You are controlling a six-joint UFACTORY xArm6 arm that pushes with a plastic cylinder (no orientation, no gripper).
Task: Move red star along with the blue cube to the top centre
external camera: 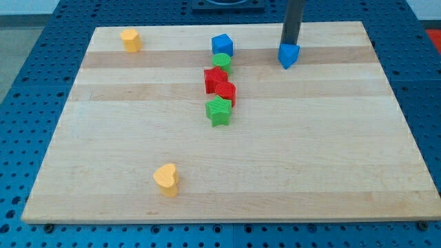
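Note:
The blue cube (222, 45) sits near the view's top centre. Just below it is a green round block (222, 62), then the red star (214, 79), which touches another red block (227, 94) at its lower right. My tip (289, 45) is to the right of this group, at the top edge of a second blue block (289, 56) with a pointed lower end. The tip touches or nearly touches that block. It is well apart from the blue cube and the red star.
A green star (219, 111) lies just below the red blocks. A yellow block (130, 40) sits at the top left. A yellow heart (166, 179) lies at the lower left. The wooden board (331, 158) rests on a blue perforated table.

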